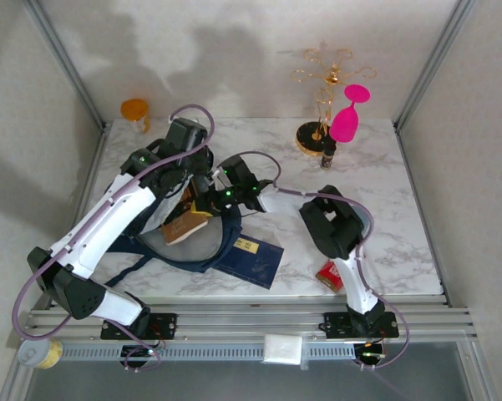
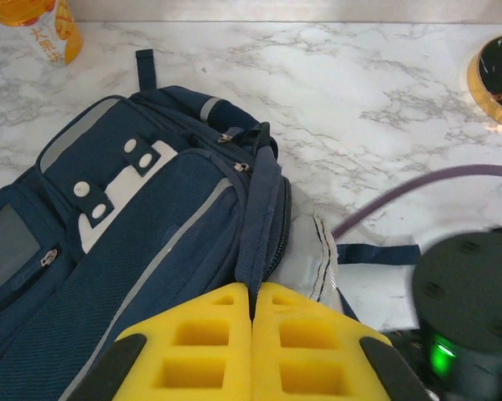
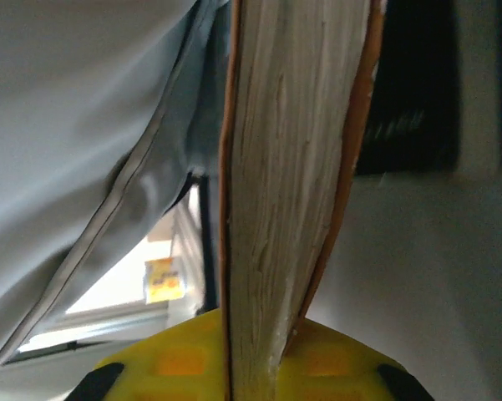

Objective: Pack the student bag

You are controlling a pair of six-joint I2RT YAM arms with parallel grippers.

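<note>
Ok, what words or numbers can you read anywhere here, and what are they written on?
No text is clear enough to quote.
On the orange drink bottle: orange Chinese characters on the label, cut off and blurred.
On the navy booklet: a yellow label, too small to read.
On the red box: print too small to read.
On the dark cover beyond the book: pale lettering, blurred.
On the student bag: no writing seen.
</note>
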